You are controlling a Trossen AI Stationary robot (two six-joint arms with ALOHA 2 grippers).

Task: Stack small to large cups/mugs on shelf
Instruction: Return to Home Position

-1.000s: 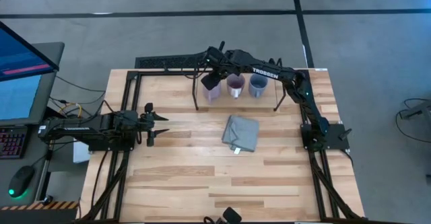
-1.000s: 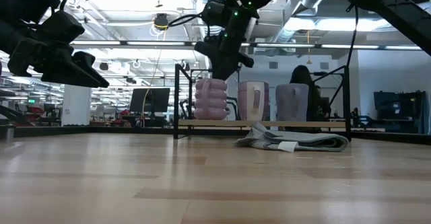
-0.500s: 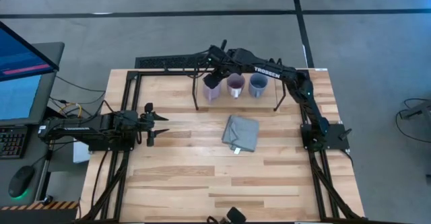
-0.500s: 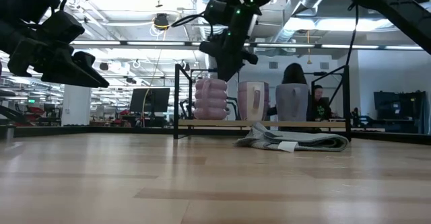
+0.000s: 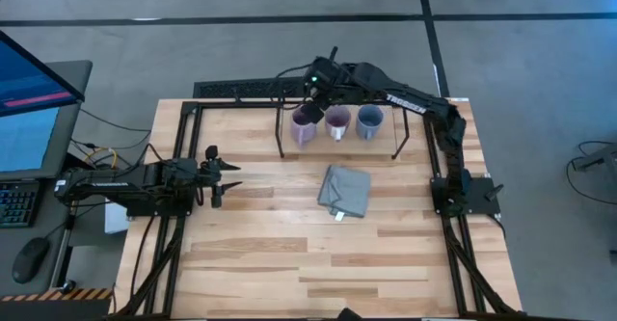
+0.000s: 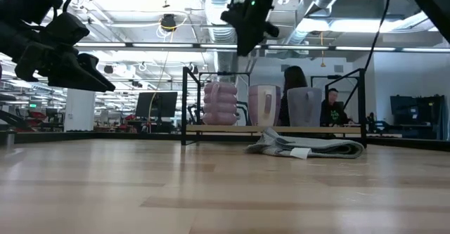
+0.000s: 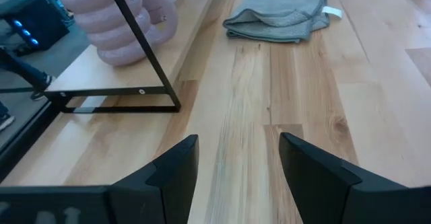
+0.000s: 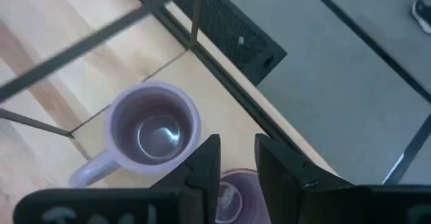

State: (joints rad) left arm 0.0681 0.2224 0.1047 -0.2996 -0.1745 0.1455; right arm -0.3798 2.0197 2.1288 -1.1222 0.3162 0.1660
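Observation:
Three mugs stand side by side on the shelf [image 5: 397, 146] at the table's far edge, each resting on its base. At the left is the pale lavender ribbed mug [image 5: 305, 126] [image 6: 220, 103] [image 8: 153, 131], in the middle the deeper purple mug [image 5: 336, 121] [image 6: 264, 105], and at the right the blue-grey mug [image 5: 369, 120] [image 6: 305, 106]. My right gripper [image 5: 312, 95] [image 6: 244, 50] [image 8: 237, 160] hangs well above the lavender and purple mugs, pointing down, narrowly open and holding nothing. My left gripper [image 5: 225, 180] [image 7: 237, 162] waits open at the table's left side.
A folded grey cloth [image 5: 345, 190] [image 6: 302, 145] [image 7: 279, 15] lies on the table just nearer than the shelf. Bare wood stretches from there to the near edge. People sit in the room beyond the shelf [image 6: 292, 86].
My right gripper has risen from beside the lavender mug's rim to well above the shelf, drifting a little toward the far edge and tipping slightly. All three mugs have stayed where they were.

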